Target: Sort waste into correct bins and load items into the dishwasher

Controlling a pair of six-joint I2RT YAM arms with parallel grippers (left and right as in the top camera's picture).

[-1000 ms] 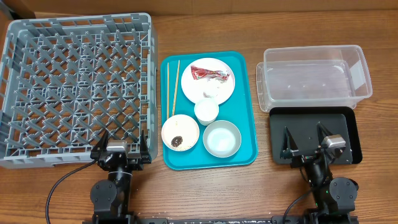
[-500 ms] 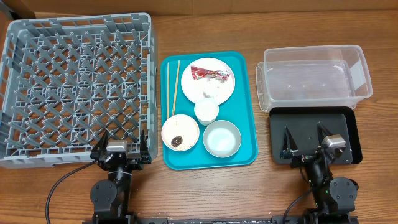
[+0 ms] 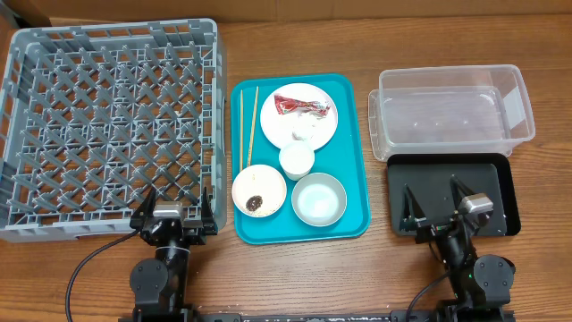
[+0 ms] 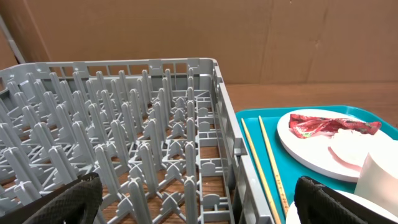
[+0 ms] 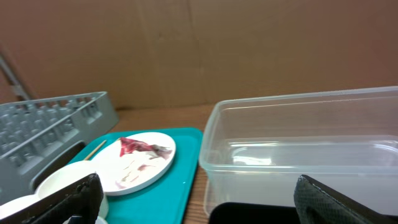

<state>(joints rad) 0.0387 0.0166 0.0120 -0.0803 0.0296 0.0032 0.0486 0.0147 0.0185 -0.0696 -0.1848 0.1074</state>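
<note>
The teal tray [image 3: 353,161] holds a white plate [image 3: 300,114] with the red wrapper [image 3: 302,105] and a white tissue [image 3: 300,134]. It also holds a white cup [image 3: 297,160], a bowl with brown food bits [image 3: 258,190], a pale bluish bowl [image 3: 318,199] and chopsticks [image 3: 248,126]. The grey rack [image 3: 112,125] is at the left. The clear tub [image 3: 454,112] and black tray [image 3: 451,193] are at the right. My left gripper [image 3: 174,208] is open at the rack's near right corner. My right gripper [image 3: 434,199] is open over the black tray's near edge.
The left wrist view shows the rack [image 4: 124,143], chopsticks [image 4: 267,158] and the plate with the wrapper [image 4: 329,126]. The right wrist view shows the clear tub [image 5: 305,149], the plate [image 5: 140,162] and the rack's corner [image 5: 50,121]. A cardboard wall stands behind the table.
My right gripper has shifted slightly to the left over the black tray. The left arm and the objects have not moved.
</note>
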